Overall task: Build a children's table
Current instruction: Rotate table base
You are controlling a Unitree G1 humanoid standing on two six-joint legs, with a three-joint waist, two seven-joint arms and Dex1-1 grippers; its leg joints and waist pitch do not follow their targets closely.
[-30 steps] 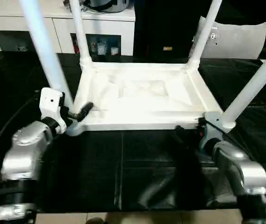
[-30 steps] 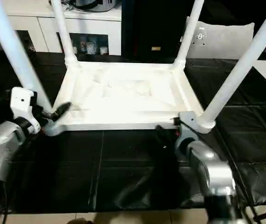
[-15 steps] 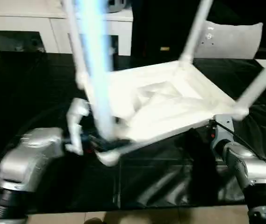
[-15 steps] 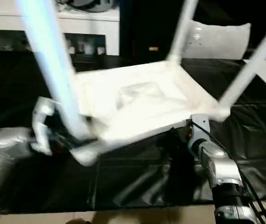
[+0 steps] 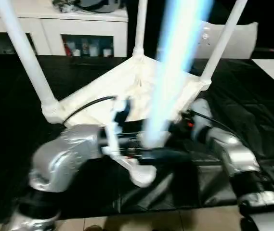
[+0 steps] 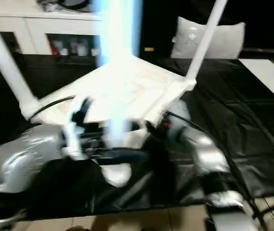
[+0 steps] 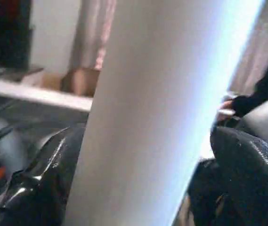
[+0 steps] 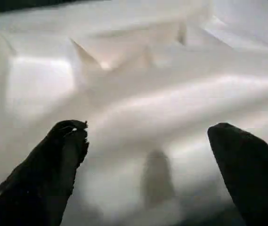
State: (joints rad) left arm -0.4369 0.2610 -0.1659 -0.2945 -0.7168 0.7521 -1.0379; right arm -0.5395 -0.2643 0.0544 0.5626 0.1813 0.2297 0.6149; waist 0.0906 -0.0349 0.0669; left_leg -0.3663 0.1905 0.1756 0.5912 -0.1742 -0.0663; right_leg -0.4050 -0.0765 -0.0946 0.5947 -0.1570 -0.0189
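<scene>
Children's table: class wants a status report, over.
Left claw around a table leg. Right claw open at tabletop underside. Table tilted, legs up. Nothing in the way.

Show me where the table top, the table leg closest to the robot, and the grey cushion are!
table top [image 5: 127,89], left eye view: its ribbed underside.
nearest table leg [image 7: 171,94], left wrist view: middle of its white shaft.
grey cushion [image 6: 223,41], right eye view: its front face.

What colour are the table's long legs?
White. The legs show best in the left eye view, rising from the upturned table top.

No text, label or number can be read anywhere.
</scene>
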